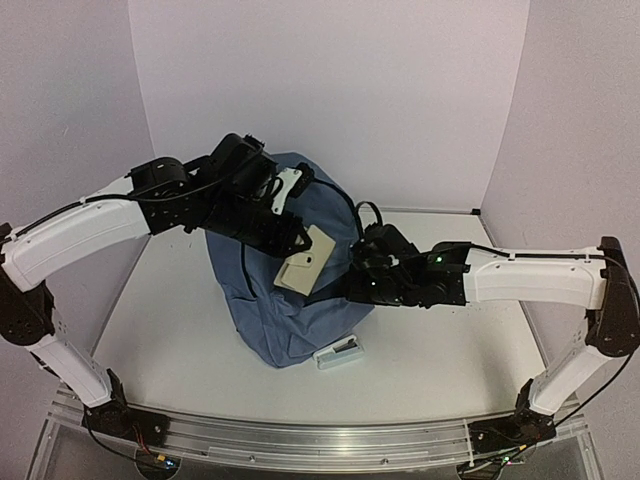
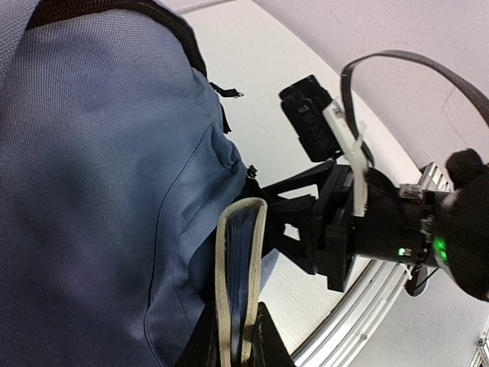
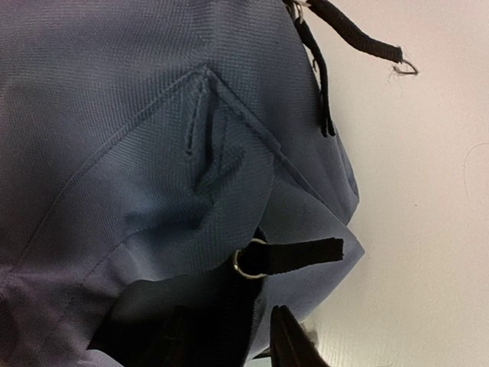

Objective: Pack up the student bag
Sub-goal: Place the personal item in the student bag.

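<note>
Lying mid-surface between the two arms, the blue bag [image 1: 265, 320] runs w/ its long axis far-to-near: one end toward the back wall, the other toward the arm bases. A dark open mouth shows beside the R pincer, but can't tell if a zip is undone.

L pincer [image 1: 292, 238] hangs over the bag's middle, closed tight on a beige flat item [image 1: 305, 265]. It's thin, and the L wrist view shows blue between its beige rims. What it is exactly: can't tell. It tilts down over the bag's right half; touching the fabric or just above it, can't tell.

R pincer [image 1: 358, 280] sits at the bag's right edge, approx. mid-length, w/ the bag lying to its left. In the R wrist view, dark fingers [image 3: 289, 340] stand either side of a black strap [image 3: 302, 254] w/ a metal ring [image 3: 246, 264] at a fabric corner. Jaws are partway apart; clamped on the strap or not, can't tell.

Judgement: step in hand is prob. getting the item into the bag. L arm is nearer, right overhead, so the move goes down and along the long axis, provided the R side stays open. Risk: if the mouth closes, the item just slides off the fabric.

A small white-grey object [image 1: 338, 353] lies on the surface [image 1: 450, 345] just beside the bag's near end.
</note>
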Motion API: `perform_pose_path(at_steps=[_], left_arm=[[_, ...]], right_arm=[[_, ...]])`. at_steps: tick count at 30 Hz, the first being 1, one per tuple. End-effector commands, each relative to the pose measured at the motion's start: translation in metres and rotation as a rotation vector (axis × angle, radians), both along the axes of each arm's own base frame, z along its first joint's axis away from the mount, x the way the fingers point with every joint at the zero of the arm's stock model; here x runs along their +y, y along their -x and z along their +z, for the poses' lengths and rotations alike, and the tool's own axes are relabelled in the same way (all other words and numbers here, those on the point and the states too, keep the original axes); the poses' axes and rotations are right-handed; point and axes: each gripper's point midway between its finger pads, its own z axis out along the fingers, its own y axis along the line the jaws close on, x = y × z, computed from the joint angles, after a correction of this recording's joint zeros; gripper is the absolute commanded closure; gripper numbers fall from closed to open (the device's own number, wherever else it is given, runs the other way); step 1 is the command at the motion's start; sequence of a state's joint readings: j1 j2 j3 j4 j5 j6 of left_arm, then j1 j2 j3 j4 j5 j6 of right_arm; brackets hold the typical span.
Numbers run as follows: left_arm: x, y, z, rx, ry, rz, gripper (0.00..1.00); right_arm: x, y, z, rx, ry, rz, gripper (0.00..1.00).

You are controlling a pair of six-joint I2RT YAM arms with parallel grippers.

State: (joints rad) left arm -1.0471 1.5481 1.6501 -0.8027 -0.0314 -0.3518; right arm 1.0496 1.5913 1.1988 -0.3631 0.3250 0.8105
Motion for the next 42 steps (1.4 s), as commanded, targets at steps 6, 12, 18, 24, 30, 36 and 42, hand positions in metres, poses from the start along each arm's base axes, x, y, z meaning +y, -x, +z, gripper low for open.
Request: perform_pose_path(at_steps=[6, 12, 18, 24, 30, 36, 42], left_arm=[[-0.03, -0.026, -0.002, -0.043, -0.021, -0.146, 1.0], [-0.05, -0.028, -0.021, -0.036, -0.045, -0.228, 1.0], [-0.051, -0.024, -0.061, 0.016, -0.113, -0.27, 1.0], [-0.043, -0.007, -0.094, 0.121, -0.18, -0.316, 1.0], [-0.049, 0.0, -0.125, 0.221, -0.197, -0.335, 1.0], [-0.063, -0.005, -0.127, 0.229, -0.157, -0.326, 0.97], [-0.06, -0.009, -0.116, 0.211, -0.151, -0.293, 0.63]], right_arm=[[0.0, 0.011, 0.019, 0.009, -0.095, 0.02, 0.99], [-0.001, 0.01, 0.022, -0.001, -0.107, 0.016, 1.0], [0.003, 0.01, 0.028, -0.007, -0.131, 0.027, 1.0], [-0.001, 0.009, 0.036, -0.026, -0.145, 0.014, 1.0], [0.0, 0.007, 0.044, -0.045, -0.165, 0.008, 1.0], [-0.004, 0.008, 0.05, -0.054, -0.183, -0.001, 0.82], [-0.019, 0.013, 0.06, -0.077, -0.205, -0.02, 0.6]])
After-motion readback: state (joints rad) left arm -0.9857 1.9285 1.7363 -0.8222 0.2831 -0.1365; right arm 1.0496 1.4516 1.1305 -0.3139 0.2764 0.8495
